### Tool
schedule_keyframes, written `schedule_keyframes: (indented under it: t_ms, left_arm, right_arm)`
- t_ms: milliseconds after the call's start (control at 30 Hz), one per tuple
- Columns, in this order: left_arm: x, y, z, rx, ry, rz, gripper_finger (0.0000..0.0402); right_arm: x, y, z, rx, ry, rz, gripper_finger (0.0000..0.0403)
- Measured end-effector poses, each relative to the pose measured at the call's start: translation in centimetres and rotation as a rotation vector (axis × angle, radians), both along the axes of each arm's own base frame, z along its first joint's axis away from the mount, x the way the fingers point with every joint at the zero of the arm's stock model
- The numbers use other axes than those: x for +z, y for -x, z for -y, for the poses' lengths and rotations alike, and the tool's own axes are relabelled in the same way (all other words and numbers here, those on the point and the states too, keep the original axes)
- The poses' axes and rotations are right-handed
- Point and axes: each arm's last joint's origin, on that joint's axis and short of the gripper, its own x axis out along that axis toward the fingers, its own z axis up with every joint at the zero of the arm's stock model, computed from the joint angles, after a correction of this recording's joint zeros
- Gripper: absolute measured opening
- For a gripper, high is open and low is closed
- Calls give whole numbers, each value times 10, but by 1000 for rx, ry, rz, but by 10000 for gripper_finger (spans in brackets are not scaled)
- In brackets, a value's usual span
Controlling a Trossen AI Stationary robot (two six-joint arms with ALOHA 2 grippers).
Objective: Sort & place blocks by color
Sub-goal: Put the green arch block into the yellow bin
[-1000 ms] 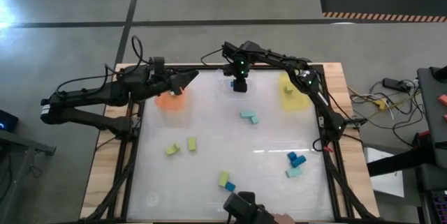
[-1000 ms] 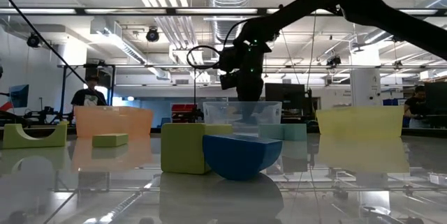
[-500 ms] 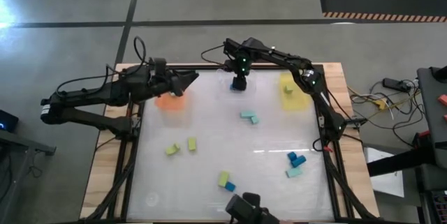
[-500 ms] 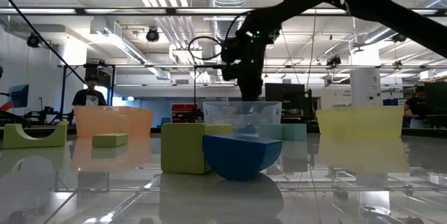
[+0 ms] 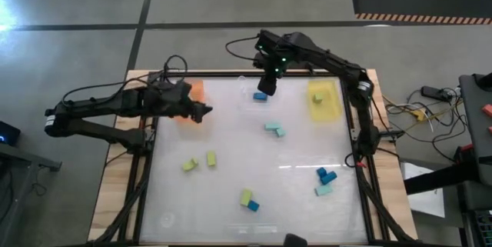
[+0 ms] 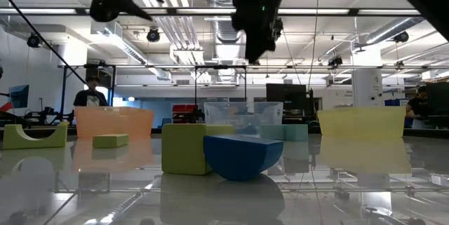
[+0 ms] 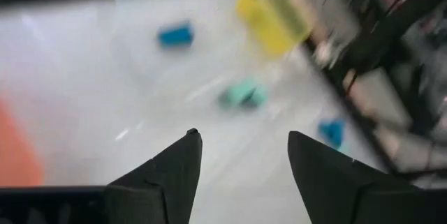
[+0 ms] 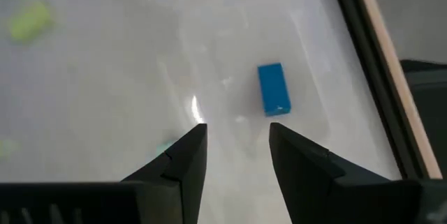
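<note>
A darker blue block [image 5: 260, 96] lies flat in the clear tray [image 5: 274, 101]; the right wrist view shows it [image 8: 272, 98] too. My right gripper [image 5: 269, 84] hangs open above that tray, high up in the low view [image 6: 256, 32]. My left gripper [image 5: 204, 111] is open in the air just near of the orange tray [image 5: 190, 91]. Loose on the table are a pale teal pair [image 5: 274, 129], two yellow-green blocks [image 5: 190, 165] [image 5: 211, 158], a yellow-green and blue pair [image 5: 247, 199], and blue [image 5: 326, 175] beside teal [image 5: 323, 190].
The yellow tray [image 5: 323, 99] stands at the far right, the orange tray at the far left and the clear tray between them. In the low view a yellow-green block [image 6: 184, 148] and a blue half-round block [image 6: 242, 158] stand closest. A person [image 6: 90, 95] is in the room behind.
My right gripper has risen out of the clear tray and drawn back a little toward the far right; the blue block now lies uncovered in the tray. My left gripper has swung from over the orange tray toward the table's near side.
</note>
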Motion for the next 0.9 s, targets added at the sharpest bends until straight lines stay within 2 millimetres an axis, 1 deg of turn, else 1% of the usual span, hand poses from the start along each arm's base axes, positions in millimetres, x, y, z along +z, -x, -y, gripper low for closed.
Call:
schedule_keyframes:
  t_ms: [133, 233, 333, 433, 533, 633, 700, 767, 900]
  left_arm:
    - [-15, 6, 3, -82, 33, -189, 196]
    - [-30, 8, 4, -136, 71, -361, 196]
    - [-45, 5, 6, -218, 116, -524, 196]
    - [-59, -5, 11, -328, 131, -647, 196]
    - [-75, -18, 16, -428, 111, -735, 196]
    - [-96, -27, 22, -492, 163, -825, 196]
    - [-110, -30, 28, -531, 213, -874, 196]
    - [-121, -31, 35, -558, 227, -923, 196]
    - [-136, -32, 46, -597, 224, -997, 196]
  right_arm:
    - [37, 14, -27, -27, 13, 86, 135]
    - [61, 25, -48, -33, 17, 149, 130]
    - [79, 33, -69, -23, 17, 205, 130]
    - [91, 38, -88, -14, 7, 240, 131]
    - [98, 39, -106, 7, -8, 262, 132]
    - [99, 37, -122, 33, -28, 265, 132]
    - [99, 34, -132, 47, -41, 263, 132]
    - [97, 31, -141, 67, -51, 256, 132]
    - [91, 24, -154, 88, -62, 231, 129]
